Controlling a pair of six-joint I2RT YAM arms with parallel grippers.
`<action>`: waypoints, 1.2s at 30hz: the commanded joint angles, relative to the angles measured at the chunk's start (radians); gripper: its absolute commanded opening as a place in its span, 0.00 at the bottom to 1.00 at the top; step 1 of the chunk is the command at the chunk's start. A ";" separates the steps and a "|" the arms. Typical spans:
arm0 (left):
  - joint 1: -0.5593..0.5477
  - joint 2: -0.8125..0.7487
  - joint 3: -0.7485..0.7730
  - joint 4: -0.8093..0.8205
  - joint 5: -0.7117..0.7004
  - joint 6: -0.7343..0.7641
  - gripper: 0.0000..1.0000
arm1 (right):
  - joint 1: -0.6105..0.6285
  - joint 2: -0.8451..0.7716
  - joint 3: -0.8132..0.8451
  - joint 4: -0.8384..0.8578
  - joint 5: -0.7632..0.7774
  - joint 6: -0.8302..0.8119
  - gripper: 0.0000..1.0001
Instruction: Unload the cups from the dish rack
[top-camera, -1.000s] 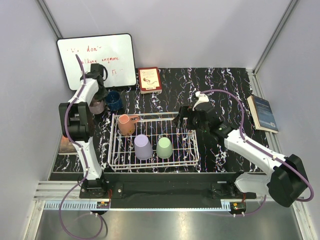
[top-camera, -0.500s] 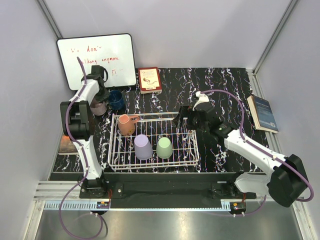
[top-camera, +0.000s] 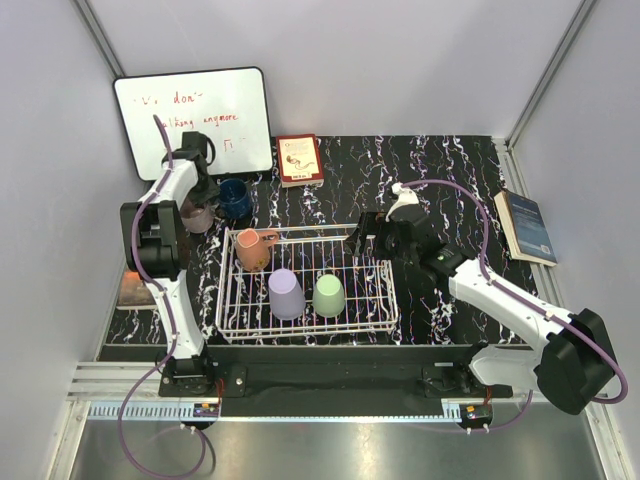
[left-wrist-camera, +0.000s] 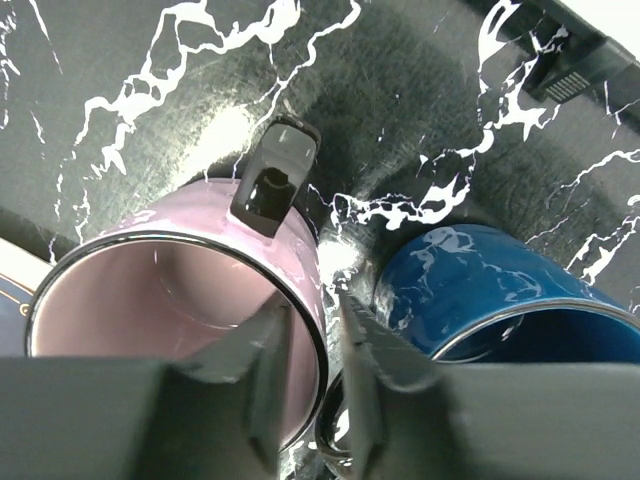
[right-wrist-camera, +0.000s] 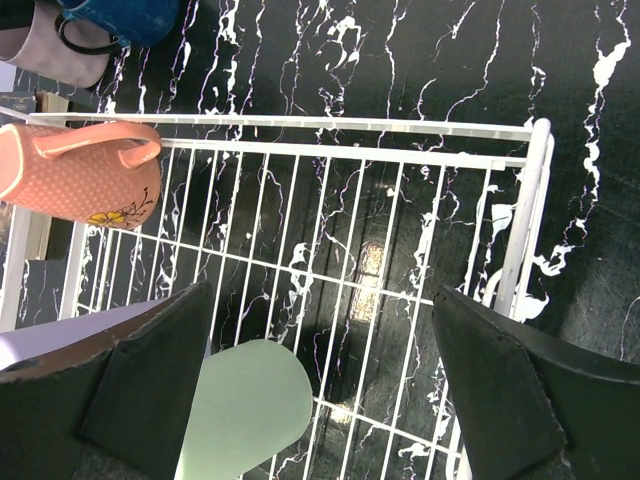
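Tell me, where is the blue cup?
In the top view the blue cup sits on the table at the far left, outside the rack, right beside the pink cup and just below the whiteboard.

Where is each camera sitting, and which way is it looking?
Top external: high behind the robot, looking down on the dish rack; left arm and right arm show.
Left wrist: on the left arm, facing down at pink cup and blue cup; left gripper straddles the pink rim.
Right wrist: over the rack, facing down; right gripper spread wide.
Shared: top and right wrist both see the orange cup in the rack.
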 joint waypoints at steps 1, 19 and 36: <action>0.006 -0.079 0.000 0.038 -0.005 -0.005 0.37 | 0.001 -0.005 -0.002 -0.019 -0.019 0.011 0.98; 0.000 -0.351 -0.077 0.019 -0.152 -0.076 0.82 | -0.001 -0.025 0.026 -0.067 0.040 -0.027 1.00; -0.544 -0.793 -0.457 -0.019 -0.354 -0.139 0.99 | 0.039 -0.001 0.049 -0.080 0.185 0.033 1.00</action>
